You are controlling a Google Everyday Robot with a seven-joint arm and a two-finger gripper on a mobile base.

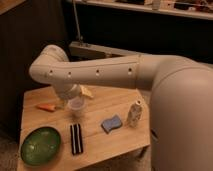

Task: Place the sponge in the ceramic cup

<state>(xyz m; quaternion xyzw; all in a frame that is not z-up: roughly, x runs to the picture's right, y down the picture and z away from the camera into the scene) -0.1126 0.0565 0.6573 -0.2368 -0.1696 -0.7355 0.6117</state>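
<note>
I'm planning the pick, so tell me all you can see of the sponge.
The sponge is a small blue, soft-looking pad with wavy edges, lying flat and skewed on the wooden table between the black striped strip and the clear shaker, touching neither. The hand hangs apart from it, over by the ceramic cup.
</note>
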